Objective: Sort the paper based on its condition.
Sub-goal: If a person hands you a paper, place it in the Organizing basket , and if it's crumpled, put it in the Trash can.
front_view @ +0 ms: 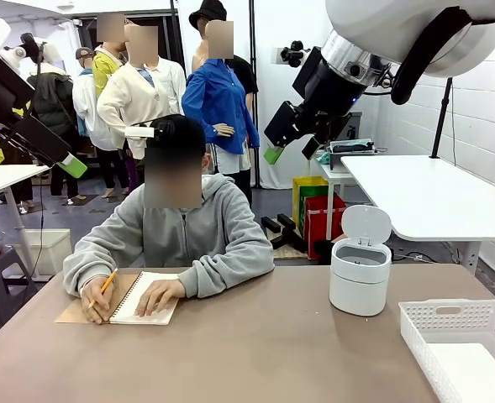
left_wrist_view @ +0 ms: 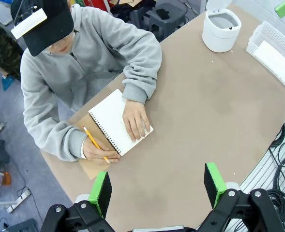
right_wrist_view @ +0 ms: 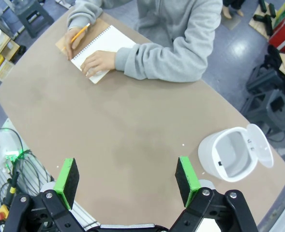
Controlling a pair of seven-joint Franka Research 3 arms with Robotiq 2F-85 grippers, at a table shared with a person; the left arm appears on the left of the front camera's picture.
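Observation:
A person at the far side holds a yellow pencil (front_view: 104,285) over the brown cover of an open spiral notebook (front_view: 146,298), the other hand (front_view: 159,295) flat on the page. One white sheet of paper (left_wrist_view: 276,57) lies flat in the white basket (front_view: 449,317) at the table's right. My left gripper (left_wrist_view: 157,181) hangs open high above the table's near edge, nothing between its green pads. My right gripper (right_wrist_view: 127,173) is also open and empty, raised above the table between the notebook (right_wrist_view: 101,50) and the bin (right_wrist_view: 232,155). Both show raised in the front view, left gripper (front_view: 69,161) and right gripper (front_view: 291,151).
A small white bin (front_view: 360,273) stands right of centre with its lid tipped up and open. The brown table (front_view: 255,353) has bare room across its middle and front. Another white table (front_view: 432,193) and stools stand behind, with mannequins farther off.

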